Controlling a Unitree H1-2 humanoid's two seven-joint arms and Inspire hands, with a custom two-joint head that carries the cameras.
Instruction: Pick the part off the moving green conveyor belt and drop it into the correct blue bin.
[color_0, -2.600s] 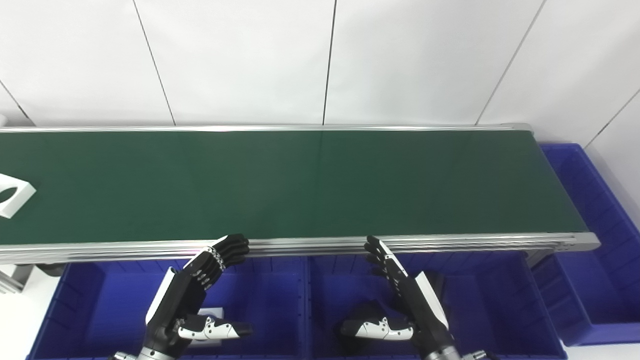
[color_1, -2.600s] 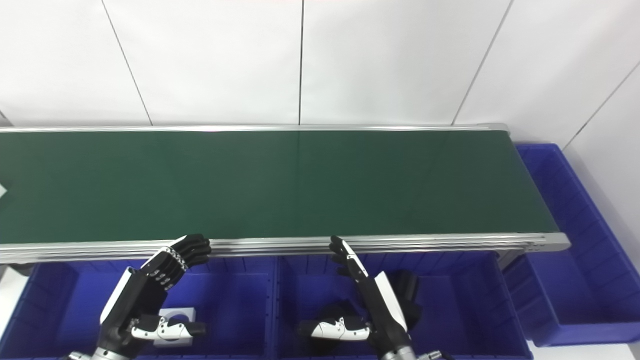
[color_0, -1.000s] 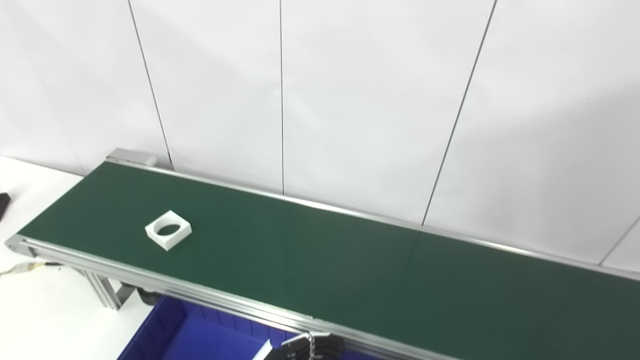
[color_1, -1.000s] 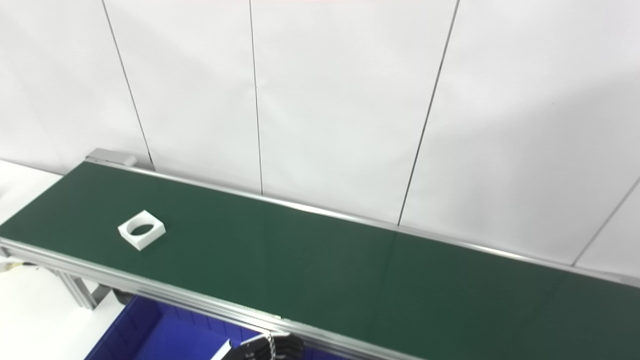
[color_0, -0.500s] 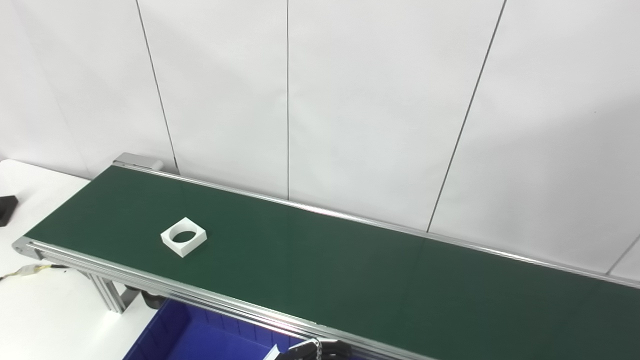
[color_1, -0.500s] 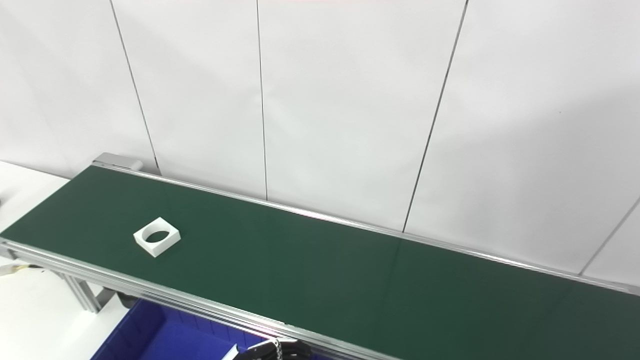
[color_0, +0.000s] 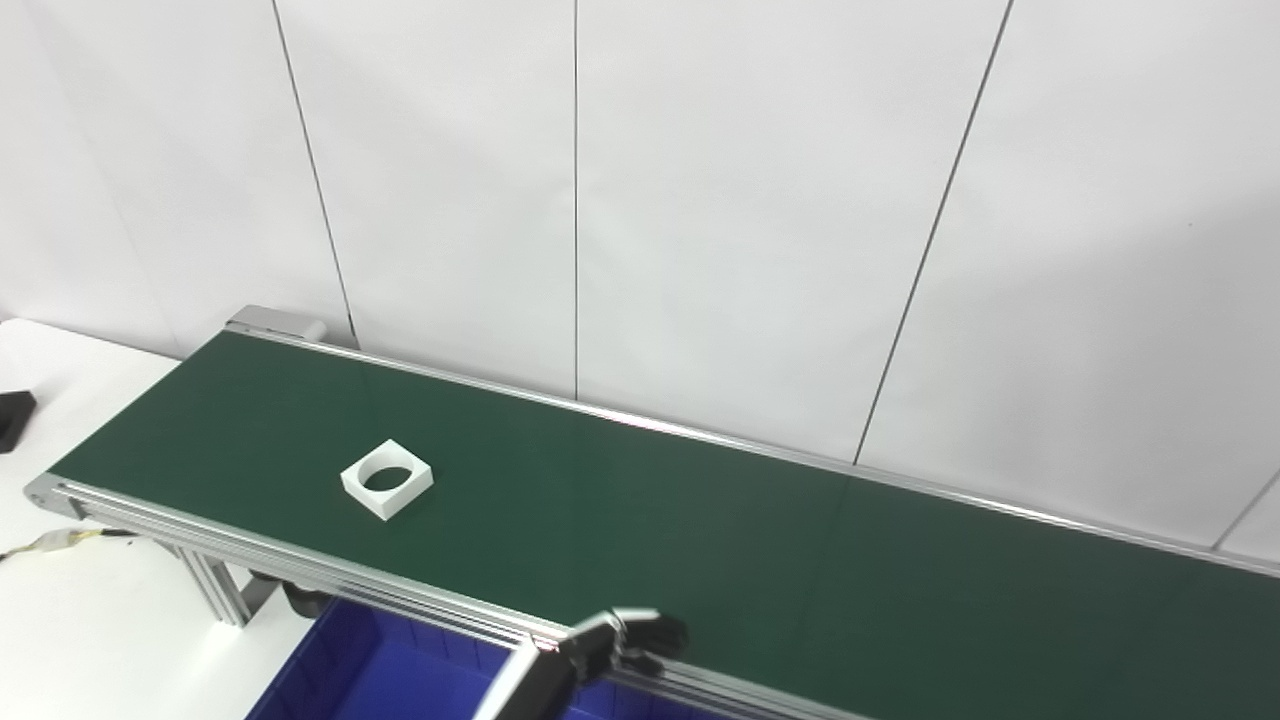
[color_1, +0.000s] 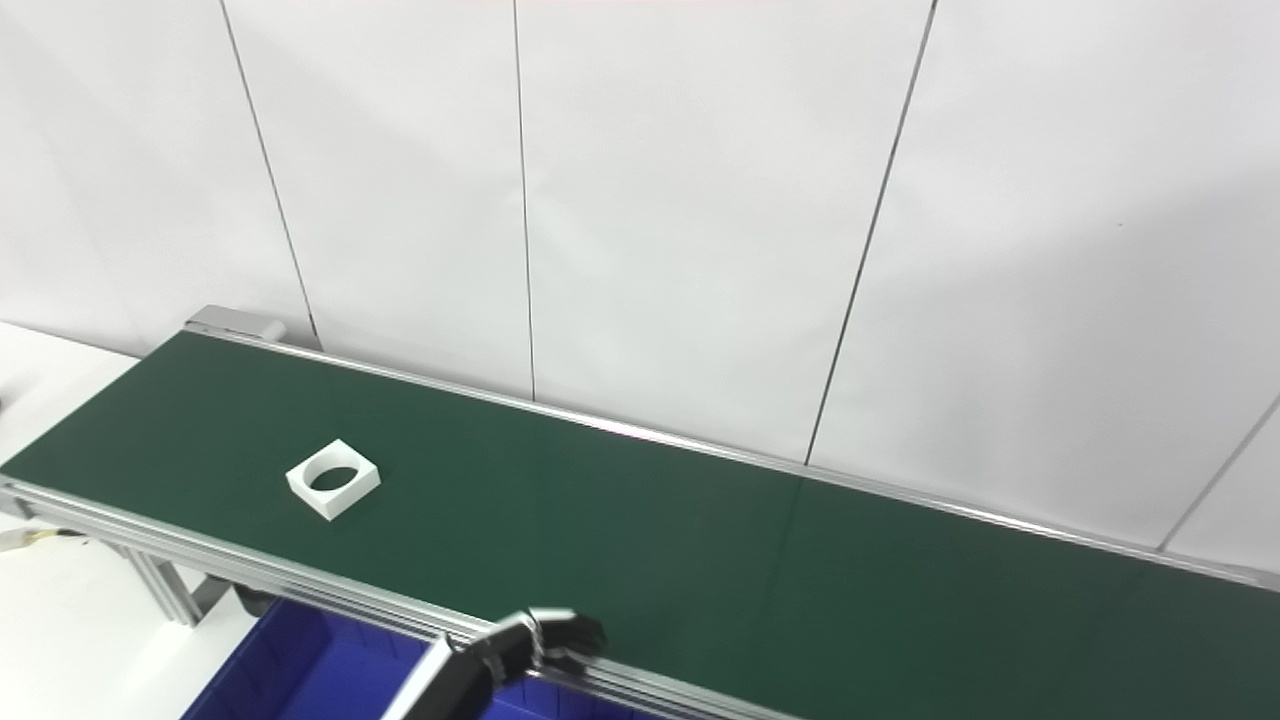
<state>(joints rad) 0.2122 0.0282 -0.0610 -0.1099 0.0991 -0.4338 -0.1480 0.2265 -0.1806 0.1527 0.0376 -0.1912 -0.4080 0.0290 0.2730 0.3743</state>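
A white square part with a round hole (color_0: 387, 479) lies flat on the green conveyor belt (color_0: 700, 540), towards its left end. My left hand (color_0: 610, 645) pokes up from the bottom edge at the belt's near rail, well to the right of the part and nearer to me. Its dark fingers are bent forward and hold nothing; the thumb is out of frame. In the right eye view the same hand (color_1: 525, 640) shows over the rail. My right hand is out of the picture.
One blue bin (color_0: 370, 675) shows below the belt's near rail at the bottom edge. A white table (color_0: 90, 620) with a cable (color_0: 50, 540) and a black object (color_0: 12, 415) lies to the left. A white panelled wall stands behind the belt.
The part has ridden a little to the right along the belt. My left hand has risen into view over the near rail. Since 2.6 s ago the camera swung left.
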